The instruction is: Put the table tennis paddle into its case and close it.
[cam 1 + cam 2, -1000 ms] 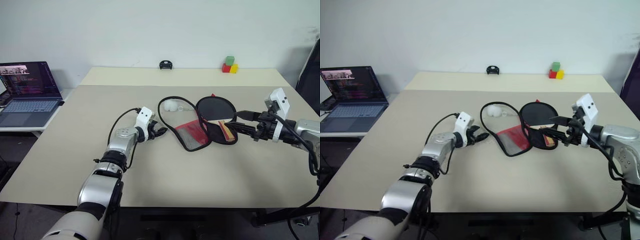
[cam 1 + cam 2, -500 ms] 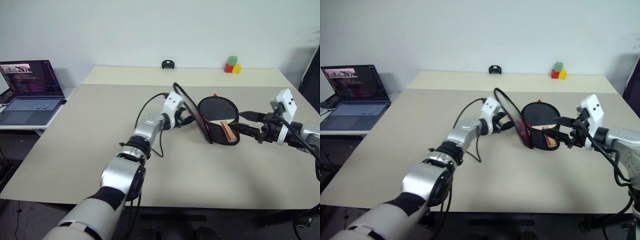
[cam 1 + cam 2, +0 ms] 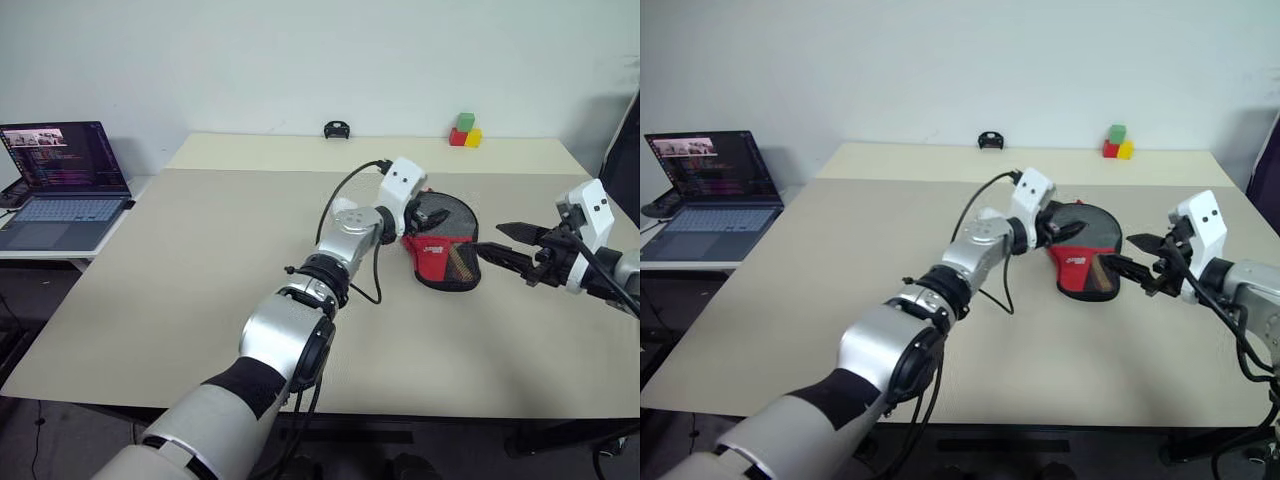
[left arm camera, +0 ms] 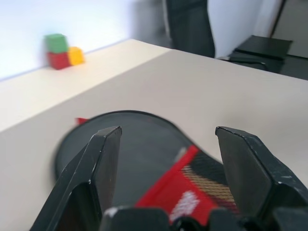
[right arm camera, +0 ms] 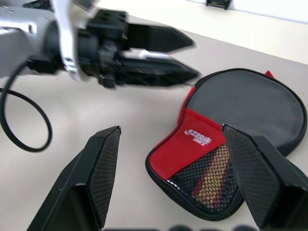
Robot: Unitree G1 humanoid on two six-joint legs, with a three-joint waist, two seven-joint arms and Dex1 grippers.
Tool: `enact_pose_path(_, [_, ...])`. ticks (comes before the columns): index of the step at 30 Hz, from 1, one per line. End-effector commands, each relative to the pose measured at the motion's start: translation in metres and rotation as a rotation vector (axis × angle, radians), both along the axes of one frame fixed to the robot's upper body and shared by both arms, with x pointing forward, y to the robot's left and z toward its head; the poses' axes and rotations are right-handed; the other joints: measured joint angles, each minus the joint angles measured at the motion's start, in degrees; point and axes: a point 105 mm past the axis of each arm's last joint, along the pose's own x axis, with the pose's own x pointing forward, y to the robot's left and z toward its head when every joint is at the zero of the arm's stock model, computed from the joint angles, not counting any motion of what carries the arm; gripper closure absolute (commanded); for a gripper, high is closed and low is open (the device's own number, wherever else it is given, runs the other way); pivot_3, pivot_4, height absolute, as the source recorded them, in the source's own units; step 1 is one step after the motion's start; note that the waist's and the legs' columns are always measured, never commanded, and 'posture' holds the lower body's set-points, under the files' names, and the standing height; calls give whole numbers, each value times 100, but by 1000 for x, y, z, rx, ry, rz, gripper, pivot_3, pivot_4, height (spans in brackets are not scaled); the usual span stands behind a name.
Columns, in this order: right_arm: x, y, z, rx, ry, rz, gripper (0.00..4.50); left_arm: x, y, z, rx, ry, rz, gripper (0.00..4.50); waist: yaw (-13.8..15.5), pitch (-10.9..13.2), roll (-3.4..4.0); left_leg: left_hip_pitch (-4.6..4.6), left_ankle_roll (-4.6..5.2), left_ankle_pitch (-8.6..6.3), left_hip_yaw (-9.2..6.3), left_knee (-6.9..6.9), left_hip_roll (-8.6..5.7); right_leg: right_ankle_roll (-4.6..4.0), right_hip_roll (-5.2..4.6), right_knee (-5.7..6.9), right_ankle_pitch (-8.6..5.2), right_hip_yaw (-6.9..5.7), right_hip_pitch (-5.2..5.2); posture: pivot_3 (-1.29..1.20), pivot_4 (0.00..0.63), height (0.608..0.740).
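Note:
The case (image 3: 447, 243) lies flat at the table's middle right with its flap folded over. Its black round part faces the far side, and its red panel (image 5: 192, 144) and mesh pocket (image 5: 211, 185) face the near side. The table tennis paddle is inside, and its striped wooden handle (image 3: 461, 264) shows through the mesh. My left gripper (image 3: 424, 221) hovers open at the case's left edge with nothing between its fingers. To the right of the case, my right gripper (image 3: 1127, 252) is open and points at the mesh end.
A black cable (image 3: 352, 232) loops from my left wrist over the table. An open laptop (image 3: 60, 180) sits on a side table at far left. Red, green and yellow blocks (image 3: 461, 130) and a small black object (image 3: 334, 129) stand at the table's back edge.
My left gripper swept right and upward, tipping the case's open flap up and over onto the paddle, so the case now lies folded shut. My right gripper drew back slightly to the right.

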Motion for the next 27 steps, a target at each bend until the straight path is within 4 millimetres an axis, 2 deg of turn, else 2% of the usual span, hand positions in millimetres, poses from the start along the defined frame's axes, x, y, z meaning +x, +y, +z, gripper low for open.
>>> enact_pose_path(1, [16,0,6,51,-24,-23,842,5,24,20,-30,-90,-5,1094,17,0,0,0,0,0,0,0,-1,0,0,0,0,0,0,0,150,740])
enact_pose_path(3, [35,3,-3,83,11,-37,842,7,58,20,-19,-136,-18,1094,-94,1,-2,8,0,0,11,0,1,1,0,0,1,9,1,0,150,740])
enact_pose_path(4, [43,3,-5,98,22,-46,842,5,67,20,-8,-154,-36,1094,-147,0,-1,13,-4,2,13,-3,0,1,0,6,1,13,2,0,150,740])
enact_pose_path(6, [56,-4,-7,109,33,-100,842,-2,71,23,-22,-156,-75,1094,-159,1,-2,27,-13,8,21,-8,5,0,1,18,1,19,2,0,150,740])
enact_pose_path(10, [81,-18,-22,75,82,-188,14,-30,85,42,-76,-172,-147,1094,-86,1,-2,8,-19,12,13,0,4,-1,-2,18,0,15,-5,0,150,740])
enact_pose_path(13, [98,-23,-35,53,107,-244,14,-45,99,40,-20,-183,-128,1094,-91,1,-2,-10,-23,14,0,6,0,0,-6,-5,1,16,-5,0,150,740])
enact_pose_path(21, [121,-38,-61,32,166,-335,14,-60,132,33,39,-146,-33,1094,-127,0,-1,-9,-24,15,0,3,4,0,-5,-9,2,15,-6,0,150,740])
enact_pose_path(24, [126,-36,-73,34,187,-333,14,-60,148,29,49,-133,30,1094,-134,0,-1,-8,-24,15,0,3,4,0,-5,-7,2,15,-5,0,150,740])
enact_pose_path(27, [130,-32,-78,56,202,-342,14,-60,153,29,41,-129,59,1094,-139,0,-1,-7,-25,15,1,3,4,0,-5,-7,2,15,-5,0,150,740])
